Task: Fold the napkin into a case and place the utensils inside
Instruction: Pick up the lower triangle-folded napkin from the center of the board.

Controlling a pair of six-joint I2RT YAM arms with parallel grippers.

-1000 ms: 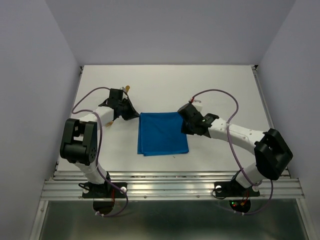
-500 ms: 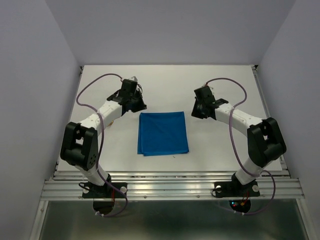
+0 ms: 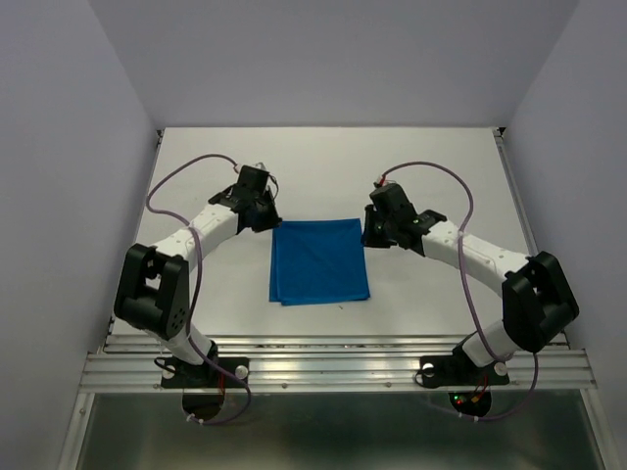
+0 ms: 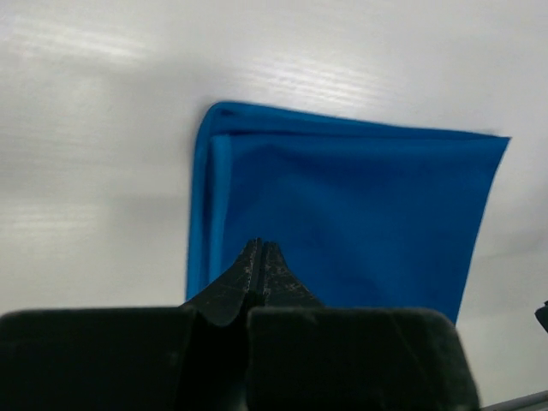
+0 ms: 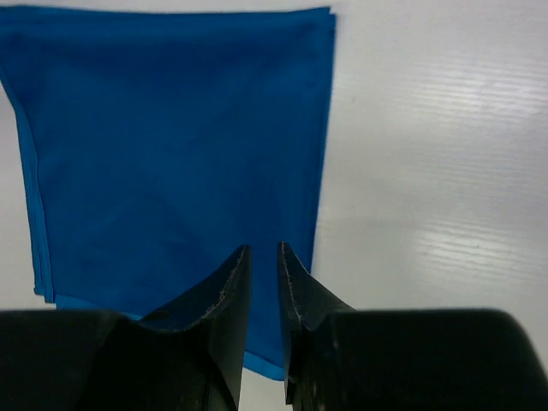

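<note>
Napkin (image 3: 320,261) lies flat on the white table (image 3: 441,166), about mid-table, between the 2 arms. It is plain bright blue cloth, folded into a rectangle a bit longer front to back than side to side. Its far edge runs between the 2 grippers.

In the left wrist view the napkin (image 4: 342,214) shows stacked layers along 1 side, a lighter blue strip peeking out at the edge. In the right wrist view the napkin (image 5: 171,154) shows the same offset layers down 1 side and at the nearest corner. Faint diagonal creases cross the top layer.

Left gripper (image 3: 265,217) sits just beside the napkin's far-left corner. Its jaws are pressed together, nothing between them. From its wrist camera the left gripper (image 4: 261,248) tips show against the blue cloth; contact with the cloth cannot be told.

Right gripper (image 3: 371,233) sits just beside the far-right corner. Its jaws stand slightly apart with a narrow gap, holding nothing. From its wrist camera the right gripper (image 5: 263,250) tips hang over the cloth near its side edge, white table to the side.

Purple cables (image 3: 186,171) loop along both arms.
</note>
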